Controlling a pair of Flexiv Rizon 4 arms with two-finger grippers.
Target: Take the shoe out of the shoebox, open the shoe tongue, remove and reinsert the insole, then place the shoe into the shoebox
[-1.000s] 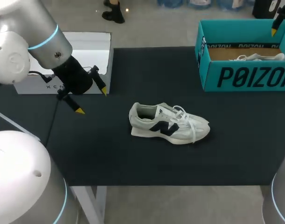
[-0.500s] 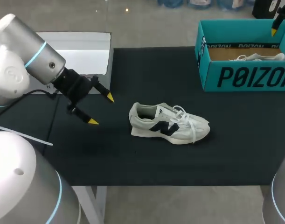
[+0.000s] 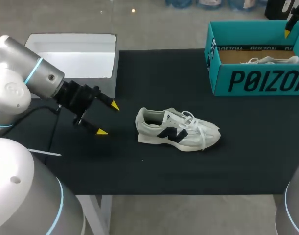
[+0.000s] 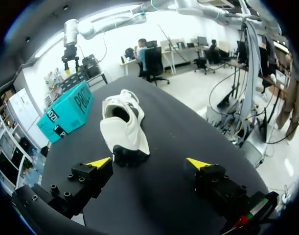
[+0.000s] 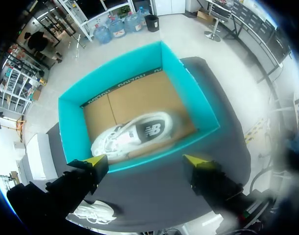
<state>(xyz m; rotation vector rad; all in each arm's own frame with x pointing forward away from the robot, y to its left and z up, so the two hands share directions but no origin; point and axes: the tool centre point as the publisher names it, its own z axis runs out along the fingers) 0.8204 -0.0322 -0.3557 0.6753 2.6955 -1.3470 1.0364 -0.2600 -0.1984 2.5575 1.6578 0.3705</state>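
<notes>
Left arm (image 3: 34, 78): enters from the left side, held low, wrist nearly level, pointing toward the middle.
Left gripper (image 3: 108, 118): fingers spread wide apart.
Right gripper (image 5: 146, 161): raised at far right, pointing downward, fingers spread wide.

Broad matte black table (image 3: 139, 171)

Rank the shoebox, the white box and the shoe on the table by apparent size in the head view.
1. Shoebox, largest even though the view's edge cuts it off.
2. White box.
3. Shoe, somewhat smaller than the white box.
</notes>
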